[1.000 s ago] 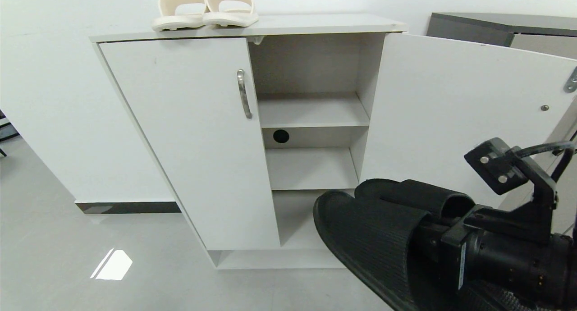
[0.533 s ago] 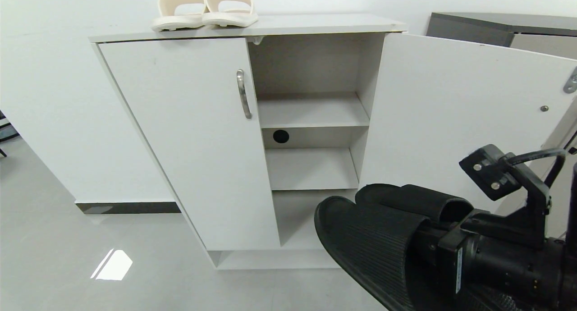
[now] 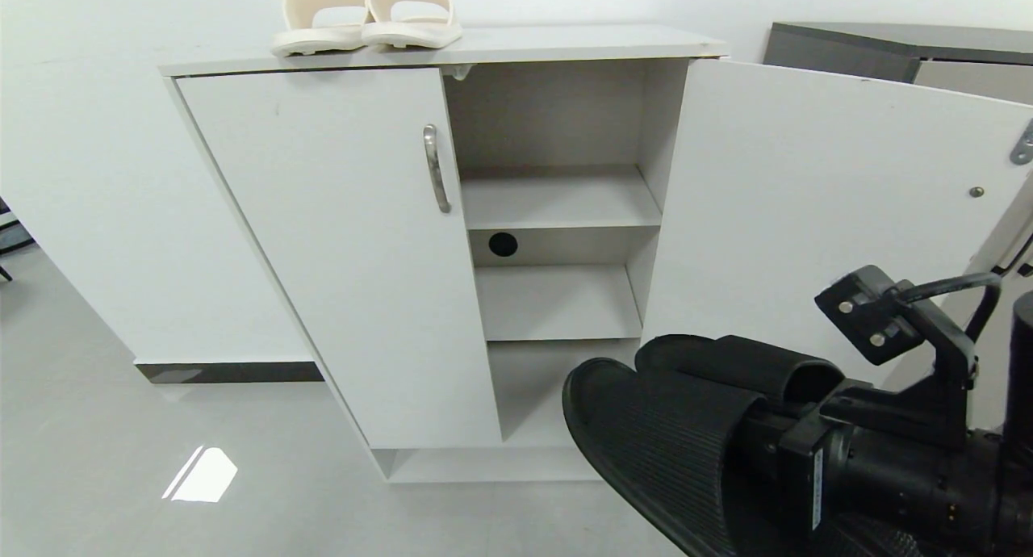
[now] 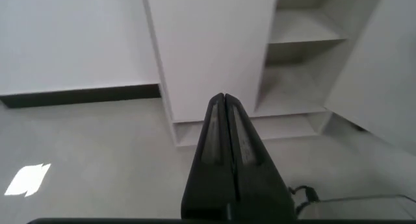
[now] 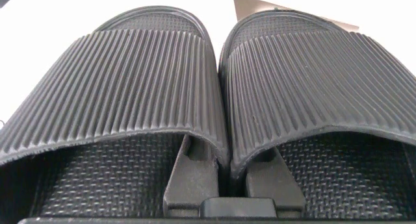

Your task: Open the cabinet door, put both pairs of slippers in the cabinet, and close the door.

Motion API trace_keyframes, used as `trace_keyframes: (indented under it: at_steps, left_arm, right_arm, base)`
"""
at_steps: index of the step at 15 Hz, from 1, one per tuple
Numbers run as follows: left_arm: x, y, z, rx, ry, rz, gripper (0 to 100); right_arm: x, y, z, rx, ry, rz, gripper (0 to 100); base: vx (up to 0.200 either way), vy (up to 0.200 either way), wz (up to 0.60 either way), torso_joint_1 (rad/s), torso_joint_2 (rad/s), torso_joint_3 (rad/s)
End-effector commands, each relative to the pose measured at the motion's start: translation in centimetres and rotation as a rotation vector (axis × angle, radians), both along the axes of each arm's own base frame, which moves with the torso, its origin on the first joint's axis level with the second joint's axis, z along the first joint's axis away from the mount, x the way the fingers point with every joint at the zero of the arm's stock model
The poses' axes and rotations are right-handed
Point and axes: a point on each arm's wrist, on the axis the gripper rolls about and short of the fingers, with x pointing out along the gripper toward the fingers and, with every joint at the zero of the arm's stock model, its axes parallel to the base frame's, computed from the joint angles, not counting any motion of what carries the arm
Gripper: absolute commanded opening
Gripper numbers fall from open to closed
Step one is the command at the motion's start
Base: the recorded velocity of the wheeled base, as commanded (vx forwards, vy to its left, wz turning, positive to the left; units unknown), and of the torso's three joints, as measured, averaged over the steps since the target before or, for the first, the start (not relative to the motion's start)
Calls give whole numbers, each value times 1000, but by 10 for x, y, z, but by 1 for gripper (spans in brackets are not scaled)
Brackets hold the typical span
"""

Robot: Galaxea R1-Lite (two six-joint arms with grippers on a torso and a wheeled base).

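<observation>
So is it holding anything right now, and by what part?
Yes: the right hand grips the pair of black slippers by their touching inner sides, one finger inside each slipper under its strap. The left hand is shut, empty.

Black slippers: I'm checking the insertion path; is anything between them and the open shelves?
Nothing visible does: the right door stands wide open, the shelves hold nothing, and the black slippers hang before the opening.

White cabinet (image 3: 565, 39) on grey floor (image 3: 121, 460); cream slippers (image 3: 367, 20) side by side on cabinet top.
</observation>
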Motion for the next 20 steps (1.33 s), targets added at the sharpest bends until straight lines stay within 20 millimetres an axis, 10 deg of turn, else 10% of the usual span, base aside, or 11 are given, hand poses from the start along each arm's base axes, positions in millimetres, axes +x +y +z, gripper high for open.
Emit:
trace_keyframes:
  at_steps: [1,12,20]
  left_arm:
    - [-6,1,-2,-12,-71,-65,0]
    - [-6,3,-2,-42,-75,3,0]
    - [-6,3,-2,-42,-75,3,0]
  right_arm:
    - [2,2,-3,-11,8,0,0]
    - [22,35,-26,7,-19,-88,0]
    - [38,51,-59,-101,19,-204,0]
  base:
    - [0,0,0,0,0,0]
    - [0,0,0,0,0,0]
    - [0,175,0,6,-2,0]
